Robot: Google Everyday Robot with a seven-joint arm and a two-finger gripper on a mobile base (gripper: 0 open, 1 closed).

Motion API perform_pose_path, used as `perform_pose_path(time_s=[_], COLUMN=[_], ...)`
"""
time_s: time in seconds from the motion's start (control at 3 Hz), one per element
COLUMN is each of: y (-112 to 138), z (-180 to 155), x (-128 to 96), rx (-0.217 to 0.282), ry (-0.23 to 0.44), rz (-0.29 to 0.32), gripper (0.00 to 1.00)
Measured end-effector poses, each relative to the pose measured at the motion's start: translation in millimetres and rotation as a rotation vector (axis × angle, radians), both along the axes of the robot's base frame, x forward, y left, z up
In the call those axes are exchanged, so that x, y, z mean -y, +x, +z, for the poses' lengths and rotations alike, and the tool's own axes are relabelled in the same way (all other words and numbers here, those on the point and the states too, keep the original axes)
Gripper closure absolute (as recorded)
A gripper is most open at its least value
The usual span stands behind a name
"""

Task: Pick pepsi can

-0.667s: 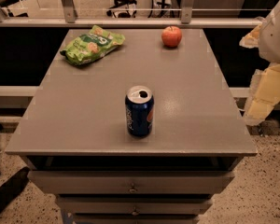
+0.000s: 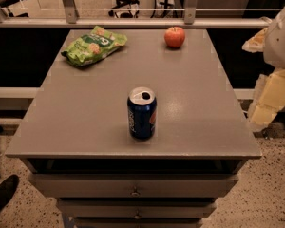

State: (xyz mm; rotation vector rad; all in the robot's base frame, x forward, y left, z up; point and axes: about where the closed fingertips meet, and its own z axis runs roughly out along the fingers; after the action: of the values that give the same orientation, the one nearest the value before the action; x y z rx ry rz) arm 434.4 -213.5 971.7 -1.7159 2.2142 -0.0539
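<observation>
The pepsi can (image 2: 142,113) stands upright on the grey table (image 2: 85,103), near the middle of its front half. It is dark blue with a silver opened top, white lettering and a red-orange patch on its side. My gripper (image 2: 265,109) hangs at the right edge of the view, beyond the table's right side and well to the right of the can. It appears as cream-coloured parts below a white rounded arm segment (image 2: 281,38). Nothing is seen held in it.
A green snack bag (image 2: 93,45) lies at the table's back left. A red apple (image 2: 175,36) sits at the back right. A railing (image 2: 133,23) runs behind the table. Drawers (image 2: 133,189) sit under the front edge. The floor is speckled.
</observation>
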Motion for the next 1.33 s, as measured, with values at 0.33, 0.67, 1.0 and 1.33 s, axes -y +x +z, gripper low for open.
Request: perform_pose_path(time_s=[0.33,0.67,1.0,1.33], y=[-6,-11,-13,-12], z=[-21,-34,-48,-64], x=[-12,-46,-85,-131], rx=[-0.023,-0.038,-0.037,-0.019], ry=[0.169,0.337,0.502,0.688], rz=[0.031,0.101,0.172,0.231], gripper=[0.0,0.0,0.0,0.0])
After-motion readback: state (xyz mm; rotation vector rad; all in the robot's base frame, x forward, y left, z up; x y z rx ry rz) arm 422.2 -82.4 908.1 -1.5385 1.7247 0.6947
